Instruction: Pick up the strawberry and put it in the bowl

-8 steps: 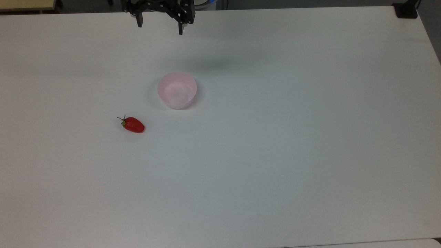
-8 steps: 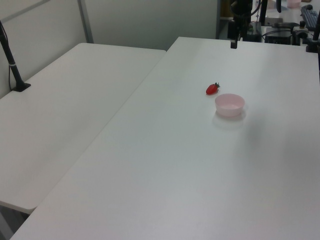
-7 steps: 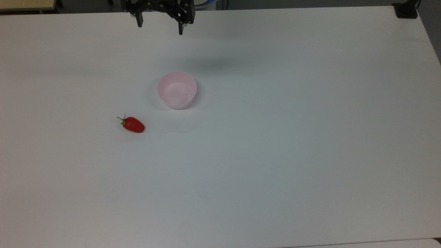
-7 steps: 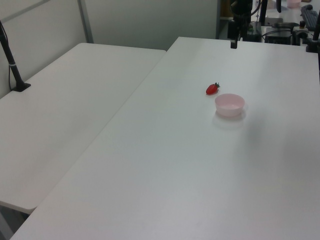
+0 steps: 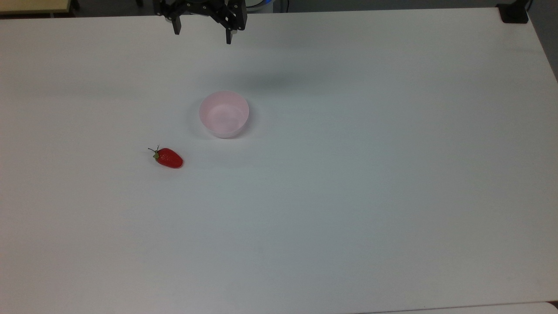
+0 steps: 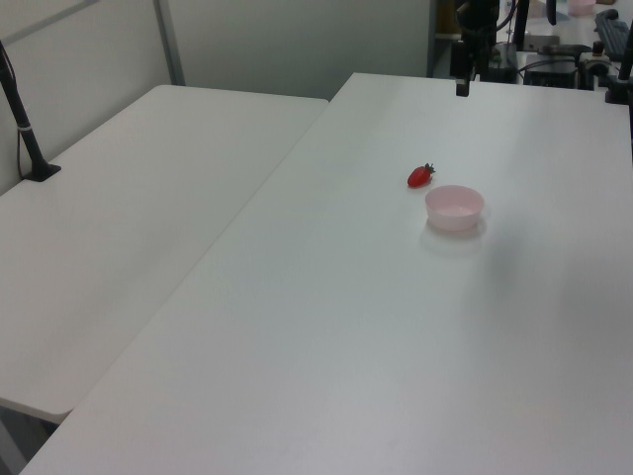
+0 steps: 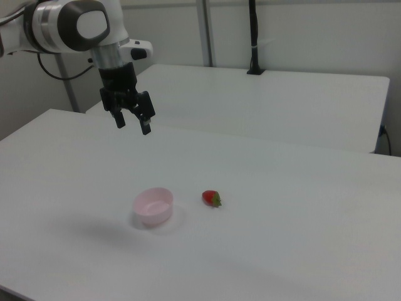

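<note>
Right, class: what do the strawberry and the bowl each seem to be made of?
The strawberry: likely plastic imitation fruit, judging by its glossy, even red skin. The bowl: probably thin plastic, with smooth, plain pale pink walls; the look alone can't rule out ceramic.

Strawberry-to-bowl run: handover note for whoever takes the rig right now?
Tool: open, empty, high above the table, far from both things.
Strawberry: lying on its side on the table, apart from the bowl, toward the top view's lower left of it.
Bowl: upright, empty.
Done: nothing yet, no grasp made.
Left: move over the strawberry, descend, grip it, lift, carry it over the bowl, release.
</note>
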Available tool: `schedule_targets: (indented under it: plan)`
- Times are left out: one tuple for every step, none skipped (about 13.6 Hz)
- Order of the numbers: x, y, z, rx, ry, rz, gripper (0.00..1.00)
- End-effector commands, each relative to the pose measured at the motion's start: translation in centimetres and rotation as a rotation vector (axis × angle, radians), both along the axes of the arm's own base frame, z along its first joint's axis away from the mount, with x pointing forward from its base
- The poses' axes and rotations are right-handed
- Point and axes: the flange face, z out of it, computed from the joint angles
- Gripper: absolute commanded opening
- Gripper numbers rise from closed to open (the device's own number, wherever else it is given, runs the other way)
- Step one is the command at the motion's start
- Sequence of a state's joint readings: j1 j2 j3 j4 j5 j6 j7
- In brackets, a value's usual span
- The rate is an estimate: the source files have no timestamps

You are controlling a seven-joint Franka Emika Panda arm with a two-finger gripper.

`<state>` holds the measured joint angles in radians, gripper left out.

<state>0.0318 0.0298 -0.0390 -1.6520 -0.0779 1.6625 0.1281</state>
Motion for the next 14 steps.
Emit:
schedule_targets:
  plan:
    - [-0.3,0.2,0.1,0.021,0.01,0.0,1.0]
    - [-0.3,0.2,0.1,0.02,0.01,0.0,1.0]
    - [-0.3,0.0,0.1,0.02,0.008,-0.003,1.0]
    - [-0.3,0.0,0.2,0.02,0.007,-0.001,1.0]
    - [-0.3,-0.1,0.3,0.02,0.005,-0.003,1.0]
    - [-0.2,-0.2,0.2,0.02,0.006,0.003,1.0]
    - [-0.2,-0.4,0.2,0.02,0.007,0.019,1.0]
    - [-0.2,-0.9,0.1,0.022,0.009,0.031,1.0]
    - [-0.1,-1.6,0.0,0.024,0.008,0.037,1.0]
    - [0.1,-2.5,0.0,0.025,-0.008,0.032,1.0]
    - [0.4,-2.8,0.0,0.023,-0.023,0.033,1.0]
    - [0.8,-3.1,-0.7,0.023,-0.02,0.029,1.0]
    - [1.1,-3.7,-1.1,0.021,-0.02,0.019,1.0]
    - [1.4,-4.3,-1.5,0.02,-0.029,0.014,1.0]
